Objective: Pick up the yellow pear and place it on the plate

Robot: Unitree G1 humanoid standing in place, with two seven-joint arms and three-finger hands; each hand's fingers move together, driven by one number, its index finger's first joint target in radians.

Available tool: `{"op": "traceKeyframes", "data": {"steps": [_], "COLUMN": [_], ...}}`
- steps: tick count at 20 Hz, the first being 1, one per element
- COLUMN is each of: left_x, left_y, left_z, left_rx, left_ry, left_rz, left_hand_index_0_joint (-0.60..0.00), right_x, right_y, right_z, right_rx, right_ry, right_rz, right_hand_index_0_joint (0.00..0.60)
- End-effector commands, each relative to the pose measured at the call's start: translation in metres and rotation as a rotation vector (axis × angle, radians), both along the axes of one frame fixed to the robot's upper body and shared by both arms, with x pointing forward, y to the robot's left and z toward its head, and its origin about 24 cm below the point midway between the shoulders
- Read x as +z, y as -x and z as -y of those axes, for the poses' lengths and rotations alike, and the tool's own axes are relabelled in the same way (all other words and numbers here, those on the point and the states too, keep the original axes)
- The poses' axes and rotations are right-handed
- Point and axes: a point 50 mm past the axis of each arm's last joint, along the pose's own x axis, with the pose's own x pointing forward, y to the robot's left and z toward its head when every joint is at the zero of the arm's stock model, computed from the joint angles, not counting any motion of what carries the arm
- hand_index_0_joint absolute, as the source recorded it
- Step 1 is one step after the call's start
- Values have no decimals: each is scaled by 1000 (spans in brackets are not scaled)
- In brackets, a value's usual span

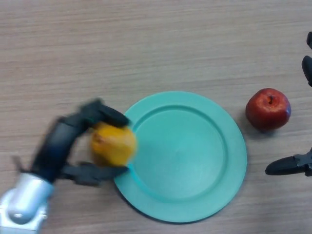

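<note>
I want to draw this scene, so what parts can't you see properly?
- Yellow pear, head view: the black left hand curls round it, hiding its far side.
- Black right hand: cut off by the right edge, fingers unclear.
- Round teal plate: left rim hidden under the pear.
- Red apple: underside unseen.
</note>
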Motion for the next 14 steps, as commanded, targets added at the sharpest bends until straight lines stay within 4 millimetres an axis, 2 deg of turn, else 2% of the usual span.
{"op": "traceKeyframes", "data": {"steps": [1, 3, 5, 8, 9, 10, 11, 12, 14], "left_x": [23, 16, 16, 21, 20, 19, 18, 16, 11], "left_y": [-5, -11, -16, -21, -21, -22, -22, -24, -28], "left_z": [-4, 1, 6, 14, 15, 16, 16, 18, 23], "left_rx": [20, 17, -10, -17, -12, -8, -2, 9, 30], "left_ry": [-74, -99, -38, 280, 284, 281, 274, 249, 191], "left_rz": [228, 242, 246, 112, 108, 100, 94, 82, 73], "left_hand_index_0_joint": [-600, -600, -600, -600, -600, -450, -350, -200, 0], "right_x": [33, 32, 32, 32, 31, 32, 32, 32, 32], "right_y": [12, 11, 12, 16, 16, 16, 16, 16, 17], "right_z": [7, 7, 7, 8, 9, 9, 9, 10, 10], "right_rx": [-17, -18, -13, -15, -18, -18, -19, -22, -30], "right_ry": [19, 7, -11, -22, -25, -26, -26, -21, -8], "right_rz": [199, 198, 198, 189, 191, 189, 187, 185, 185], "right_hand_index_0_joint": [0, 0, 0, 0, 0, 0, 0, 0, 0]}}
